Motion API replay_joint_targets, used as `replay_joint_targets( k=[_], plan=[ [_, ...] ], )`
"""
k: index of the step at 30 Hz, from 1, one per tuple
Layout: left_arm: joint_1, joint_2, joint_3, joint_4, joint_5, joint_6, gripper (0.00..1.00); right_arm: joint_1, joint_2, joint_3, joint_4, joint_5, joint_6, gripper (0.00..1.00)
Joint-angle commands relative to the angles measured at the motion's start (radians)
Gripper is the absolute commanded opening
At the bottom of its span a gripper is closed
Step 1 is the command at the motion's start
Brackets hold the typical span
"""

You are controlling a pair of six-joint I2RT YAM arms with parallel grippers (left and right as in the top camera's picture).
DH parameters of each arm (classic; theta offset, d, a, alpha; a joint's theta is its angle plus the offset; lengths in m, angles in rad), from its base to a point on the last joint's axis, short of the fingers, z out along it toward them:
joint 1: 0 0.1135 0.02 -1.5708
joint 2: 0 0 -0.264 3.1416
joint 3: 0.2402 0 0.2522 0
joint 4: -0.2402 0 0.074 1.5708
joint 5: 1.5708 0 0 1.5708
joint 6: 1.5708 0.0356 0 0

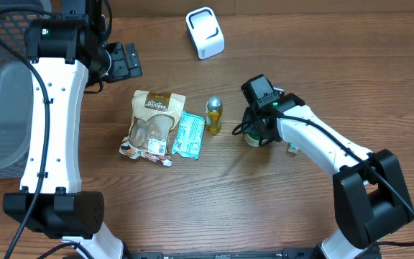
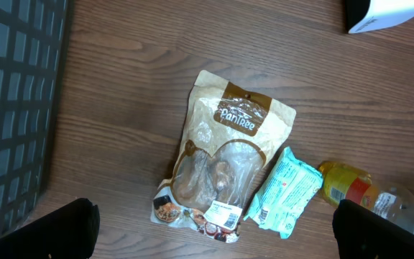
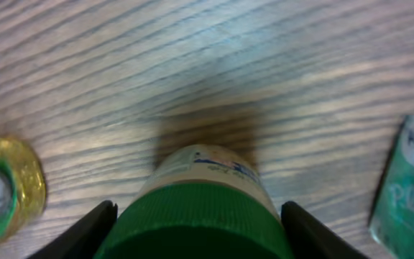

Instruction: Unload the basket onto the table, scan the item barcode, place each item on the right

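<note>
Currently the right claw (image 3: 198,226) straddles the green-capped jar (image 3: 207,169) just right of the yellow bottle (image 1: 214,115); clamped or not, I cannot tell. A cap-only pinch could slip, toppling it. Left claw (image 2: 213,230) gapes open.

- A brown bag (image 1: 152,124), a teal pack (image 1: 189,134) and a yellow bottle (image 1: 214,115) lie side by side on the table (image 1: 264,208).
- A white scanner (image 1: 205,32) sits farther back.
- The right gripper (image 1: 259,132) is just beside the yellow bottle.
</note>
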Motion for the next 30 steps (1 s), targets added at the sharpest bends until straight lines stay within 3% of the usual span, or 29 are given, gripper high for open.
replay_joint_targets(
  k=[1, 3, 6, 12, 14, 15, 21, 27, 30],
  plan=[
    [0.000, 0.002, 0.015, 0.002, 0.005, 0.011, 1.00, -0.003, -0.002, -0.003, -0.031, -0.005, 0.131, 0.53],
    [0.000, 0.002, 0.015, 0.002, 0.005, 0.011, 0.99, -0.003, -0.002, -0.003, -0.051, -0.006, 0.227, 0.60],
    [0.000, 0.002, 0.015, 0.002, 0.005, 0.011, 1.00, -0.001, -0.003, -0.003, -0.053, -0.005, 0.226, 0.68],
    [0.000, 0.002, 0.015, 0.002, 0.005, 0.011, 1.00, -0.020, -0.003, 0.049, -0.081, -0.005, 0.024, 0.81],
    [0.000, 0.002, 0.015, 0.002, 0.005, 0.011, 1.00, -0.033, -0.003, 0.081, -0.110, -0.006, -0.013, 0.97],
    [0.000, 0.002, 0.015, 0.002, 0.005, 0.011, 1.00, -0.039, -0.003, 0.094, -0.121, -0.010, -0.027, 1.00],
    [0.000, 0.002, 0.015, 0.002, 0.005, 0.011, 1.00, -0.041, -0.002, 0.095, -0.105, -0.156, -0.192, 1.00],
    [0.000, 0.002, 0.015, 0.002, 0.005, 0.011, 1.00, -0.035, -0.002, 0.093, -0.122, -0.148, -0.196, 1.00],
    [0.000, 0.002, 0.015, 0.002, 0.005, 0.011, 1.00, -0.035, -0.002, 0.081, -0.101, -0.106, -0.196, 0.95]
  ],
)
